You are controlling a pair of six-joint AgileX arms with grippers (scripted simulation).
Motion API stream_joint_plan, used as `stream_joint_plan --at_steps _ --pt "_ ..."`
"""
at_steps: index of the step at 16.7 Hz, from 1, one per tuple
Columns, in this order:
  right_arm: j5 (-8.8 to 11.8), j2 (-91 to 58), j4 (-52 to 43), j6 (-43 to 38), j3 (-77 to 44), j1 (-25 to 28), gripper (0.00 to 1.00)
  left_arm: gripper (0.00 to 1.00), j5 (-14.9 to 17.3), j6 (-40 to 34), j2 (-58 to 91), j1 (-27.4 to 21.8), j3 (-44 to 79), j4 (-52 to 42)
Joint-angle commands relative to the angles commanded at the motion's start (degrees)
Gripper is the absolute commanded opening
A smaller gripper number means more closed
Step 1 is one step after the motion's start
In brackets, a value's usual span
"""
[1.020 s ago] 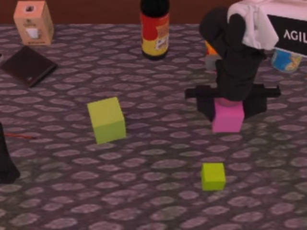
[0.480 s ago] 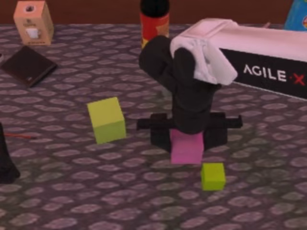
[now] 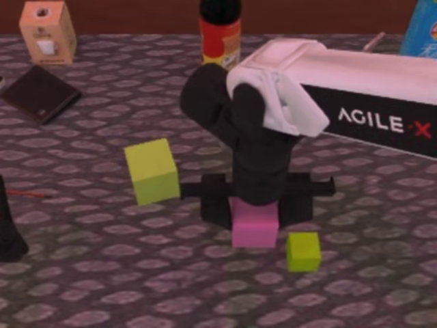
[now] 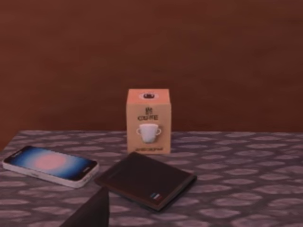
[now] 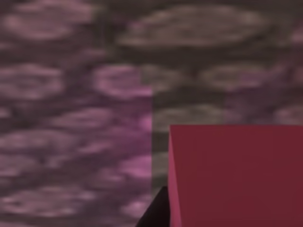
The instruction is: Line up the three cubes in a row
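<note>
You've got three cubes – one pink (image 3: 255, 223) clamped in the right gripper (image 3: 254, 213) mid-table, between big green (image 3: 152, 171) and small green (image 3: 303, 251). Left gripper (image 3: 8, 236) sits at the left edge – can't tell its fingers.

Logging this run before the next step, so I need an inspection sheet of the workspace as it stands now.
Surface: purple cobble-patterned table, no spills seen.
Job's things: large yellow-green cube at left; pink cube in the middle; small yellow-green cube beside it, right.
Clutter: peach carton, dark wallet, phone, sauce bottle.
Grippers: right tool shut on pink cube; left arm parked at left edge.
Cables: nothing seen.
Surroundings: brown wall.
</note>
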State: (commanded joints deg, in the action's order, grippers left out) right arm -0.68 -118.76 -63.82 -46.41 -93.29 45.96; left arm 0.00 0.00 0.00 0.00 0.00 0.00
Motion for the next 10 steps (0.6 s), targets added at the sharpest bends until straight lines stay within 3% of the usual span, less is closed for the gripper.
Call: stream_joint_plan --at_steps 7,10 --pt "-0.1 -4.2 12.4 0.0 7.9 0.3 0.00 1.00 0.0 0.0 0.0 0.0 0.0 0.0" --pt "-0.1 -4.8 13.6 -0.1 8.8 0.3 0.00 1.00 0.0 0.0 0.0 0.0 0.0 0.0"
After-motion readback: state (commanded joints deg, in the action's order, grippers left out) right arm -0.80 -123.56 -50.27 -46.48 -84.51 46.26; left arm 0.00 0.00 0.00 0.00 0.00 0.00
